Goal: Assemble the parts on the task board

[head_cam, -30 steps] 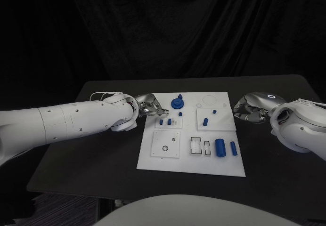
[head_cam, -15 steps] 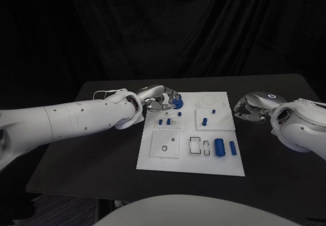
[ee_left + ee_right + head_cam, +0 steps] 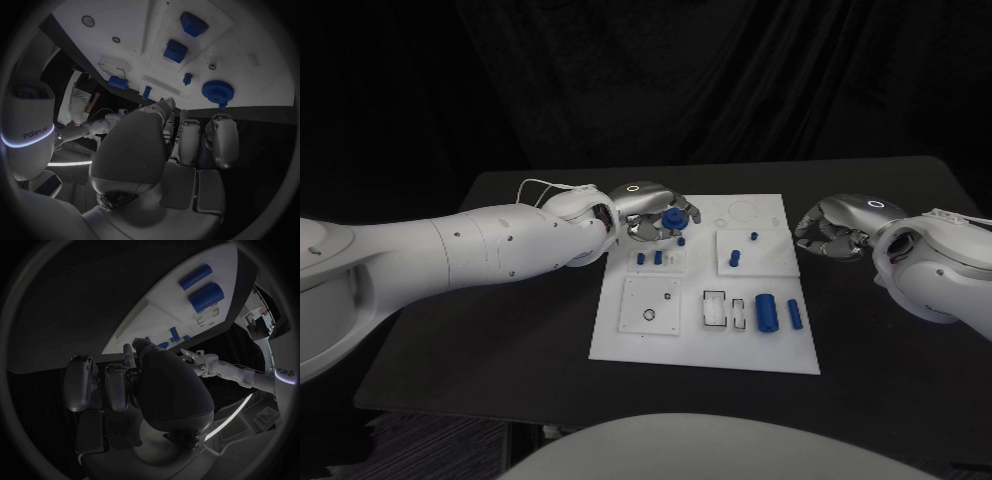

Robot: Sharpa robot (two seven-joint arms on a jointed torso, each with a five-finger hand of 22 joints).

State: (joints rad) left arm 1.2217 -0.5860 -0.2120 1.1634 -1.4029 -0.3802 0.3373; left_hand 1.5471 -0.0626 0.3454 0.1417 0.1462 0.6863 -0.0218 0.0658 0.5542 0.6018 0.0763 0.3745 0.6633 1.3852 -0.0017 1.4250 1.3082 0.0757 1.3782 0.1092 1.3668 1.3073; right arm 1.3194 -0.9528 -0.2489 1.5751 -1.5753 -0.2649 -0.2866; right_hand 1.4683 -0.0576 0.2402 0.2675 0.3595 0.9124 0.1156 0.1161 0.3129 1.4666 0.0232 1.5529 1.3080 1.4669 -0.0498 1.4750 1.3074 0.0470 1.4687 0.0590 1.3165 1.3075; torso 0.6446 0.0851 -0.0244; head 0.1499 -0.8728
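From the head camera, the left hand [image 3: 651,210] had swung in over the far left corner of the white board [image 3: 710,345] and sat above the blue gear [image 3: 676,217], its fingers curled down around it. Half a second earlier that hand was only nearing the gear from the side, and a second earlier it was beside the board's edge with the gear in plain sight. I judged this to be the reach for the gear; whether the fingers had actually closed on it could not be told. The right hand [image 3: 828,232] lay curled off the board's right edge, holding nothing, where it had been all along. The big cylinder [image 3: 767,311] and the thin one [image 3: 795,315] lay unmoved near the front.

At the left wrist, the gear [image 3: 217,92] lay on the board [image 3: 250,75] just beyond the fingertips [image 3: 170,103], seemingly not yet gripped.

At the right wrist, the right hand [image 3: 125,385] was closed, empty, with the board [image 3: 159,315] beyond it.
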